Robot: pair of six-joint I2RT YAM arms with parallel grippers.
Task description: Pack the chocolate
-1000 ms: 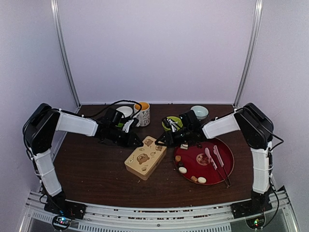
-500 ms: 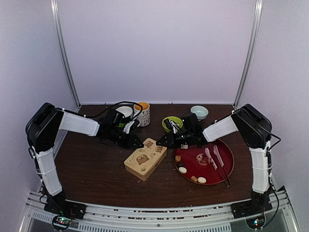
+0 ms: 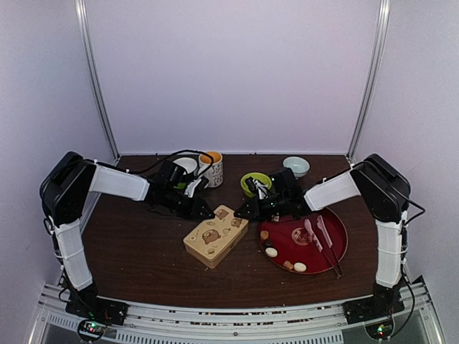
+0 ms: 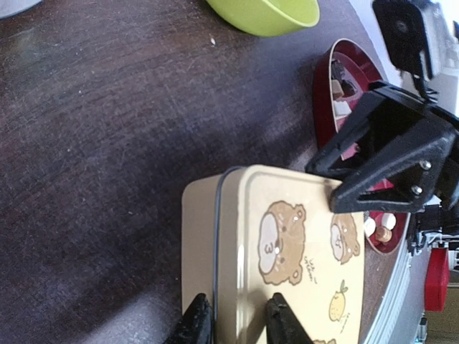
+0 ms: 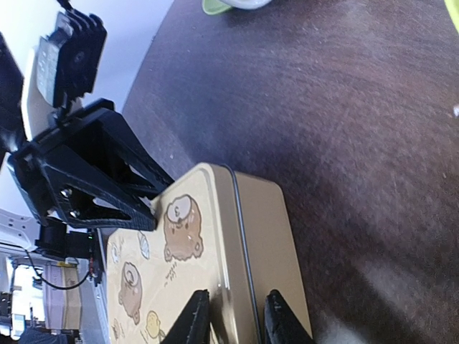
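Top external: tin (image 3: 215, 236) beside red plate (image 3: 287, 247) holding chocolate (image 3: 271, 251)
Left gripper (image 4: 237, 308): jaws part open at tin rim
Right gripper (image 5: 235, 304): jaws part open at tin rim

Dark wood-grain table (image 3: 143, 258), plain pale lilac walls (image 3: 237, 72), two silver corner posts (image 3: 97, 79), soft even light.

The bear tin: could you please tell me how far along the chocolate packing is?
Nothing is packed yet: the chocolates lie on the red plate and the bear tin is lidded. In hand: nothing; the left gripper and right gripper are each part open at the lid's edge. Left: lift the lid, load the sweets, close.
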